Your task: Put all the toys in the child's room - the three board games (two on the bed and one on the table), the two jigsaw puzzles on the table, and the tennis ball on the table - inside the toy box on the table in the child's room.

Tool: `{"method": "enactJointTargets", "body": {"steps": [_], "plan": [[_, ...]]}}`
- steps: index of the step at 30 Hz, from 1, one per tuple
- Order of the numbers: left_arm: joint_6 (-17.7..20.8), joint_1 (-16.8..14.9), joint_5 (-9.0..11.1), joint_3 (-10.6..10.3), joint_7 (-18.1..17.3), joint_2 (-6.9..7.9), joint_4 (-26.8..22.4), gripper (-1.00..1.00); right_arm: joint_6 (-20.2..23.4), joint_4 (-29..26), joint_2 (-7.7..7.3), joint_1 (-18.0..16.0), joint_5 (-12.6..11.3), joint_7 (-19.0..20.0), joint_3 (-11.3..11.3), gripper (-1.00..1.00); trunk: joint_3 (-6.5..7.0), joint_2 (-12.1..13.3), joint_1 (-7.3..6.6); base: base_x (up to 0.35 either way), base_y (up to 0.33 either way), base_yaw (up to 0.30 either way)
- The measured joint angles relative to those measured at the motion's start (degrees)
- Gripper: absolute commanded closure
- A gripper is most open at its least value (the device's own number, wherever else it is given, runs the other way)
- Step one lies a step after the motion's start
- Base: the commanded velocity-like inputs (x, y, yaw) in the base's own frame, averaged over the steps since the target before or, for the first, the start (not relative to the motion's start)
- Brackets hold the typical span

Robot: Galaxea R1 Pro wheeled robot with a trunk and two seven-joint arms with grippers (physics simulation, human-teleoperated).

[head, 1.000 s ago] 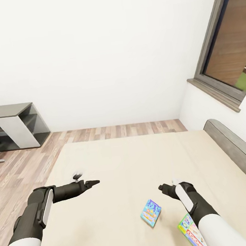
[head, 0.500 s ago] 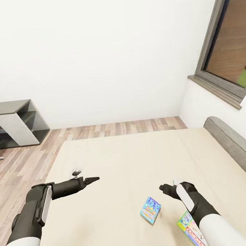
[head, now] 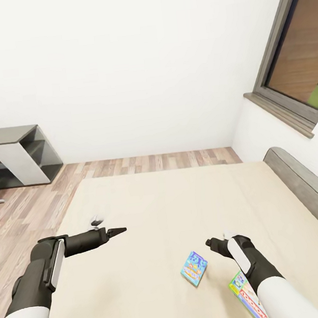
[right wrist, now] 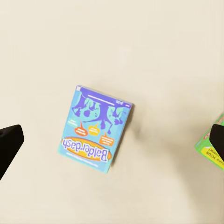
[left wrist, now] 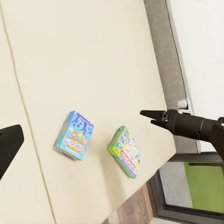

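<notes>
Cardboard catches my eye first: a flat blue rectangular game box printed "Balderdash" with a cartoon figure and an orange oval banner lies face up on the wide beige mattress of the grey-framed bed. Just beside it, apart and not touching, lies a second flat game box with a green edge and a red banner, its right side passing under my right forearm in the head view. My right fingers hover above the mattress near the blue box and hold nothing; the wrist view shows their two dark tips spread far apart. My left fingers reach out over the mattress, well away from both boxes, empty; how far they are spread I cannot tell.
</notes>
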Motion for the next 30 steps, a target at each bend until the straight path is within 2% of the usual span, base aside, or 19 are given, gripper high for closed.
{"method": "enactJointTargets", "body": {"steps": [30], "plan": [[0.00,0.00,0.16,-0.03,-0.25,0.08,-0.12,-1.00,0.00,0.00,0.08,0.00,-0.02,0.00,0.00,-1.00,-2.83,0.00,0.00,0.000,0.000,0.000]]}}
